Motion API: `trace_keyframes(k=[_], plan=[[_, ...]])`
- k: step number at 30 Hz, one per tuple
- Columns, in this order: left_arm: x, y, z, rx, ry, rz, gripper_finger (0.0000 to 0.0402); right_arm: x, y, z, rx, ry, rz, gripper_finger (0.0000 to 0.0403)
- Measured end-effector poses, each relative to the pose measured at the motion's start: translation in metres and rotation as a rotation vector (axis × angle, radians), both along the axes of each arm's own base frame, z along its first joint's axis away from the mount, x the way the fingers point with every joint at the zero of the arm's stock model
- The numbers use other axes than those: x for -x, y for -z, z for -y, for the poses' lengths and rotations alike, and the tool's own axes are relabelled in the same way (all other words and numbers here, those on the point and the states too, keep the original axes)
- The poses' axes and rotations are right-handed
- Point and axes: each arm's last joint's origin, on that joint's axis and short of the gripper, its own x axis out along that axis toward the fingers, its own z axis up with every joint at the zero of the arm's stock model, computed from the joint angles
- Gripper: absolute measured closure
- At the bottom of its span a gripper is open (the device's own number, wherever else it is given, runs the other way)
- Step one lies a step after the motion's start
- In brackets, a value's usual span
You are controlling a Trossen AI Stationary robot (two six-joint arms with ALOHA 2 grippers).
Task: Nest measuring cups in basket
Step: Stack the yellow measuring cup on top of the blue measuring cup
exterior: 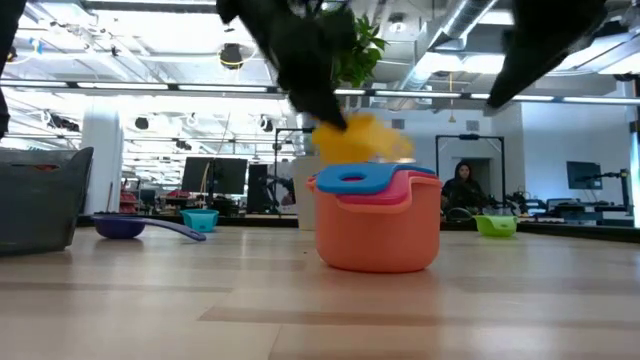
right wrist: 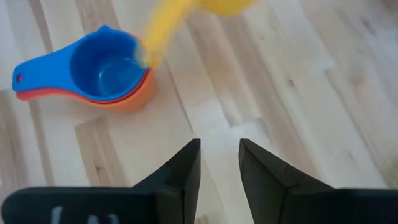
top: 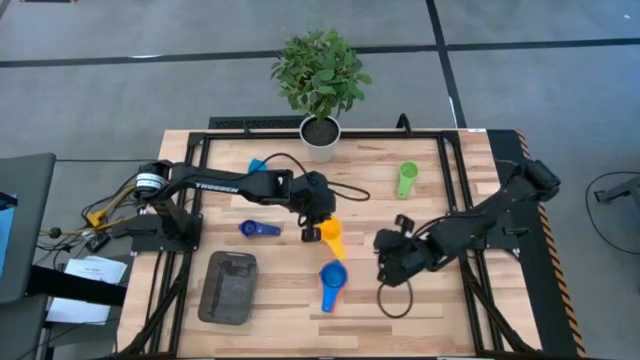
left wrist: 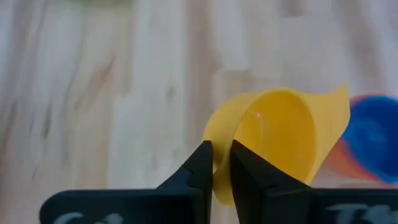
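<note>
My left gripper (top: 320,224) (left wrist: 221,147) is shut on the yellow measuring cup (top: 332,239) (exterior: 356,136), just beyond the stack of nested medium blue, red and orange cups (top: 332,281) (exterior: 376,222) and above its height. My right gripper (top: 386,262) (right wrist: 219,144) hovers open to the right of that stack (right wrist: 102,70), touching nothing. A dark blue cup (top: 258,229), a light blue cup (top: 258,165) and a green cup (top: 406,180) lie singly on the table. The dark grey basket (top: 228,287) sits near the front left. My left gripper pinches the yellow cup's wall at the rim (left wrist: 222,180), one finger (left wrist: 249,171) inside the bowl and the other (left wrist: 200,171) outside. The cup is lifted clear of the table and tilted onto its side, its handle (left wrist: 336,106) pointing away from the fingers.
A white pot (top: 320,137) with a green plant stands at the table's far edge. A black cable loop (top: 396,300) lies by the right gripper. Black frame rails (top: 450,190) run across the wooden top. Bare wood lies between the basket and the stack.
</note>
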Motion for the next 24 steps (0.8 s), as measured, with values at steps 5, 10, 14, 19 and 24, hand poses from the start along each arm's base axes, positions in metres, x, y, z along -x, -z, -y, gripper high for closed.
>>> trace_keyframes(k=[5,10,14,19,24], plan=[[-0.005,-0.025,0.025,-0.014,0.240,0.062,0.0384,0.020,-0.016,0.000,-0.002,0.048,0.051,0.0276],[-0.009,-0.030,0.049,-0.014,0.315,0.098,0.0373,0.028,-0.021,-0.003,-0.015,0.066,0.083,0.0280],[-0.017,-0.017,0.064,-0.009,0.342,0.097,0.0376,0.030,-0.021,-0.006,-0.018,0.066,0.090,0.0279],[-0.022,-0.005,0.074,0.019,0.354,0.055,0.0380,0.032,-0.021,-0.006,-0.015,0.075,0.078,0.0279],[-0.028,0.010,0.079,0.067,0.386,0.016,0.0373,0.033,-0.020,-0.006,-0.019,0.087,0.079,0.0280]])
